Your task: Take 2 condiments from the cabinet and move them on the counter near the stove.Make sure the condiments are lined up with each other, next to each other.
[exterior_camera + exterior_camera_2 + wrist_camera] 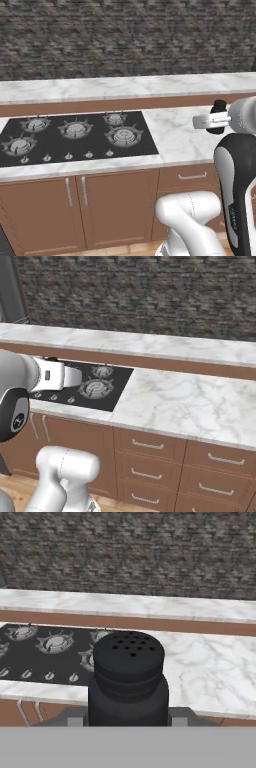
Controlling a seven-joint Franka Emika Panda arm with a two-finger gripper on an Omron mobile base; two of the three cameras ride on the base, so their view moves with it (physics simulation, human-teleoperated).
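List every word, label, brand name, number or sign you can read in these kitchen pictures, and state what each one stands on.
No text can be read anywhere.
Robot arm: a small grey marking on its dark cover, too small and blurred to read.
Black shaker bottle: plain, only holes in its cap, no label.
Stove: silver knobs without visible markings.
Counter: bare marble, no signs.

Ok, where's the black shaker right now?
The black shaker is clamped in the end effector, carried above the marble counter just right of the stove; it fills the hand view's centre.

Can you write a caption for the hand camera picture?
Gripper holding the black shaker above the marble counter, beside the stove.
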